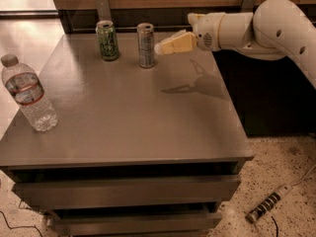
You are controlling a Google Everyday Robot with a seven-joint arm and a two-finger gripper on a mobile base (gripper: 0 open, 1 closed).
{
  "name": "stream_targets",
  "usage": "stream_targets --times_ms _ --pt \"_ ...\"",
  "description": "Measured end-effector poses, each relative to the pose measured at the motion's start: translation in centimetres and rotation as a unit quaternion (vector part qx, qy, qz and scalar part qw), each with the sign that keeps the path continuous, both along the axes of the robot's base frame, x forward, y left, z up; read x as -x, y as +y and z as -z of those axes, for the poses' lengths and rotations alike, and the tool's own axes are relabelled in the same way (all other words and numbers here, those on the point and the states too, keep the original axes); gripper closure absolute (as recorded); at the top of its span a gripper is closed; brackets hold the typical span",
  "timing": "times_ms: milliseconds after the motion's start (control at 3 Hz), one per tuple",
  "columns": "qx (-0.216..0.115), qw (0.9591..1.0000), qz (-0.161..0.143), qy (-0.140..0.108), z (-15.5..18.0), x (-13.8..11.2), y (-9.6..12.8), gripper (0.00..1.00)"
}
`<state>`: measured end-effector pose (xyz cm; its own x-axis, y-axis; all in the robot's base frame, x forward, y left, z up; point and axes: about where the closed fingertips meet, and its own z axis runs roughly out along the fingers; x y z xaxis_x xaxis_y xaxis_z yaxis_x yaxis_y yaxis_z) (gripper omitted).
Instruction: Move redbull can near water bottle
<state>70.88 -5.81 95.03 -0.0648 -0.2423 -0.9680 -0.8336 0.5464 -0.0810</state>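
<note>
The redbull can, slim and silver-grey, stands upright at the back of the grey cabinet top. The water bottle, clear with a grey-brown cap and red-and-white label, stands at the left edge, far from the can. My gripper comes in from the right on a white arm. Its cream fingertips are just right of the can, at about its upper half, close to it. Nothing shows in the gripper.
A wider green can stands just left of the redbull can at the back. A wooden wall panel with metal brackets runs behind the cabinet. A power strip lies on the speckled floor at the lower right.
</note>
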Motion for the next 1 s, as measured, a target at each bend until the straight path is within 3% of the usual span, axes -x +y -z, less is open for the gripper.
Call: stream_targets --times_ms 333,1000 --pt "-0.014 0.9998 -0.011 0.002 1.6 -1.8 2.4 0.0" --pt "-0.043 0.9989 -0.014 -0.014 5.0 -5.9 4.8 0.0"
